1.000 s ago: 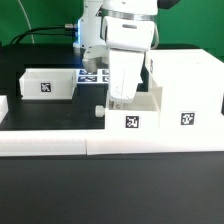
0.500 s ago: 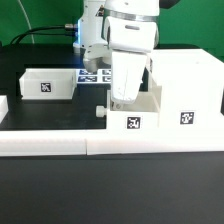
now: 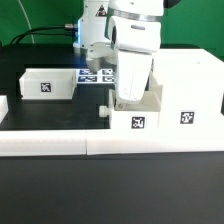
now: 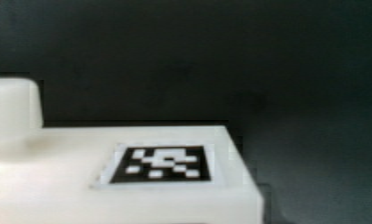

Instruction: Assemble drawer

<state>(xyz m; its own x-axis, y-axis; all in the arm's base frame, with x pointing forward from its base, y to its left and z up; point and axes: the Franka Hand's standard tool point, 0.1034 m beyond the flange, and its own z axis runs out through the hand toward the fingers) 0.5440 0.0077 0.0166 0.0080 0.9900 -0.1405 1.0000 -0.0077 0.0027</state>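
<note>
1. We see the gripper (image 3: 127, 98) in the middle of the exterior view, lowered straight down into the small tray (image 3: 140, 120).
2. The jaws are clamped on a wall of the tray. The wrist view shows no fingers, only a white face with a tag (image 4: 165, 163) and dark table beyond it.
3. The small tray sits on the black table (image 3: 60, 115), directly under the gripper. It is right against the housing (image 3: 190, 85), which fills the middle right of the frame. We cannot say whether its far end has already entered the housing.
4. The relation that matters is that the housing lies toward the exterior view's right of the gripper. The tray's knob (image 3: 105, 110) points the opposite way, toward the exterior view's left.
5. So we judge the tray's sliding axis to run across the frame from knob to housing. The coming move should be to open the jaws and let go of the tray.
6. With only one arm, there is no question of which is nearer.
7. The second tray (image 3: 48, 83) rests in the middle left of the frame, well apart from the gripper. We judge its turn comes later.
</note>
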